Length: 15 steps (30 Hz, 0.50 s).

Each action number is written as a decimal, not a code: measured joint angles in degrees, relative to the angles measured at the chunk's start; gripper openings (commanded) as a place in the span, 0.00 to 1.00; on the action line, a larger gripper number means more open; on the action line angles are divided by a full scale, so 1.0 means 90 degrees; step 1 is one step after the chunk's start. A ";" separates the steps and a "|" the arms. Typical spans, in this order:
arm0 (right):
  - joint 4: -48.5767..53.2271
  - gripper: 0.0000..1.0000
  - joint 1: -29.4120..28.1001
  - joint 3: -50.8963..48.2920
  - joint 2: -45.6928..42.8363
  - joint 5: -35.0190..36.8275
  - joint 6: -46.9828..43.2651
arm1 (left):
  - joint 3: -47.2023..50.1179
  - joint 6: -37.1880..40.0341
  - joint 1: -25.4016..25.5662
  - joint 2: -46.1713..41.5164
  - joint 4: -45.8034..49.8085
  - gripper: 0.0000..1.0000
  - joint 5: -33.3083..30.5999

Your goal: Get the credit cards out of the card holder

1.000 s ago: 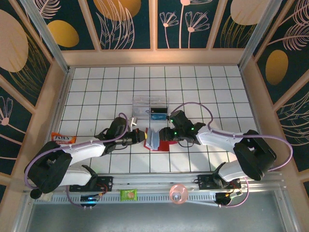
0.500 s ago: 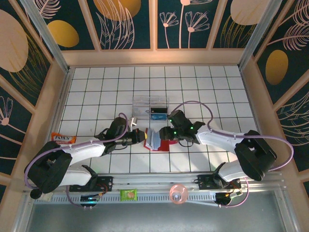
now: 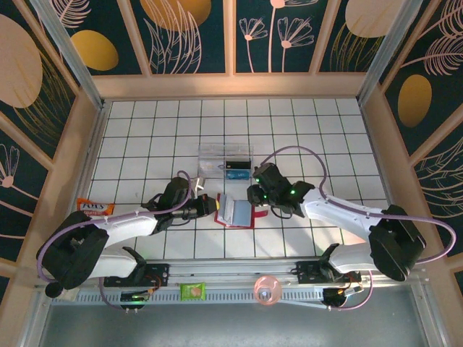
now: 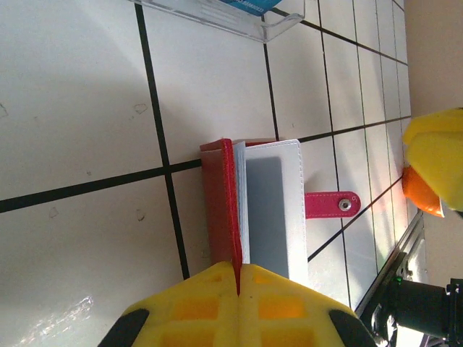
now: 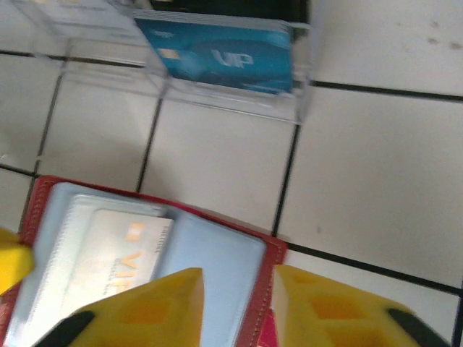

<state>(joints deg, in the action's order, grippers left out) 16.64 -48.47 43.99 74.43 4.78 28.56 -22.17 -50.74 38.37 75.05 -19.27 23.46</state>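
The left gripper is clenched on the near edge of the card holder's red cover, holding it up off the white tiled table. The card holder lies open between the two arms, near the middle of the table. Its grey-blue plastic sleeves face up and its snap tab sticks out flat on the far side from the left fingers.

Just behind it stands a clear plastic box with a blue VIP card inside (one card looks to be out already). A pale card, also marked VIP, sits in the top sleeve of the holder.

The right gripper hovers over the holder's right rim, jaws parted a little and grasping nothing.

The step in hand looks like getting at the next card: the holder is braced and the card is not yet pinched. The next move calls for the right fingers to reach the sleeve's open edge, nip the card's exposed margin and slide it out along the sleeve. The left grip must hold the cover steady, since thin plastic may lift with the card.
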 measured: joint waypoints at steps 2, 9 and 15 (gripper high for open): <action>-0.0068 0.24 -0.0085 0.0134 0.0117 -0.0182 -0.0051 | 0.0010 -0.0015 0.0000 -0.0002 0.0041 0.33 -0.0017; -0.0214 0.30 -0.0211 0.0192 0.0600 -0.0789 -0.0126 | 0.0226 -0.0114 0.0000 -0.0741 0.0804 0.45 -0.0556; -0.0454 0.35 -0.0209 0.0192 0.0855 -0.1394 -0.0117 | 0.0270 -0.0100 0.0000 -0.1270 0.1049 0.48 -0.0879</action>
<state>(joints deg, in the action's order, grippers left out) 12.56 -50.35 45.71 82.13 -7.77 27.51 -19.75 -51.64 38.37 63.61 -9.82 15.55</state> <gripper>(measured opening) 0.357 0.476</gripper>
